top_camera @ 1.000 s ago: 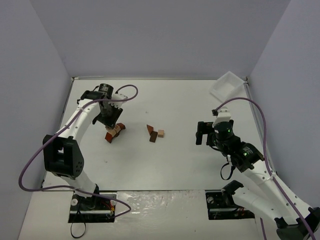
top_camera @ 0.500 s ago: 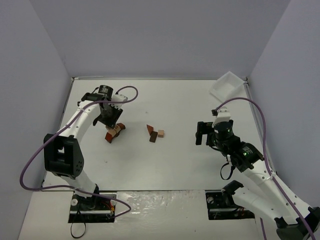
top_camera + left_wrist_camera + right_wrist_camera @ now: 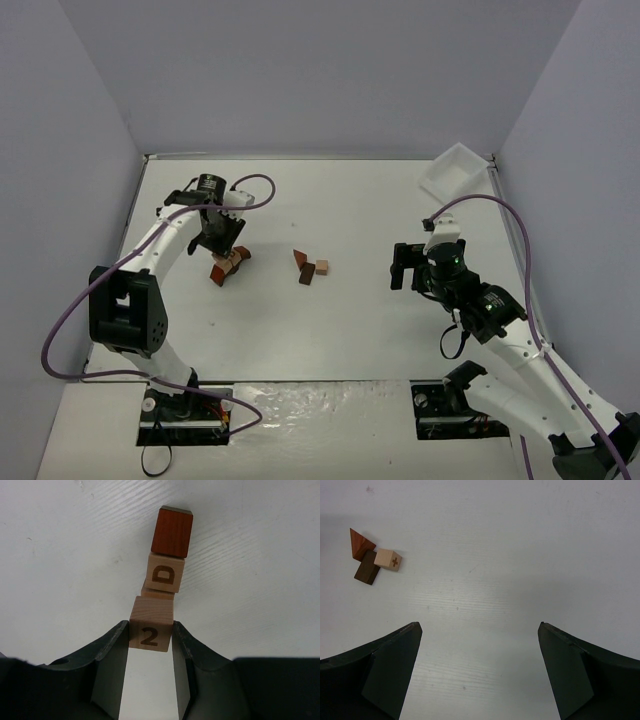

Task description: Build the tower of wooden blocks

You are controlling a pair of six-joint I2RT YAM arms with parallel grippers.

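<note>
My left gripper (image 3: 150, 630) is shut on a pale cube printed with a 2 (image 3: 151, 624), pinched between both fingertips. Just beyond it lie a pale cube marked D (image 3: 165, 574) and a red-brown block (image 3: 172, 531), with another tan block partly hidden under them; together they form the tower (image 3: 225, 265). In the top view the left gripper (image 3: 222, 245) hangs over this cluster. Three loose wood blocks lie mid-table: a red-brown wedge (image 3: 360, 542), a dark brown block (image 3: 366, 572) and a pale cube with a plus sign (image 3: 387, 559). My right gripper (image 3: 480, 630) is open above bare table.
A white plastic tray (image 3: 455, 172) sits tilted at the back right corner. Grey walls close the table on the left, back and right. The right gripper (image 3: 403, 268) hovers to the right of the loose blocks (image 3: 310, 267).
The left wrist has crept slightly toward the front, still shut on the 2 cube. The right arm and the loose blocks have not moved.
</note>
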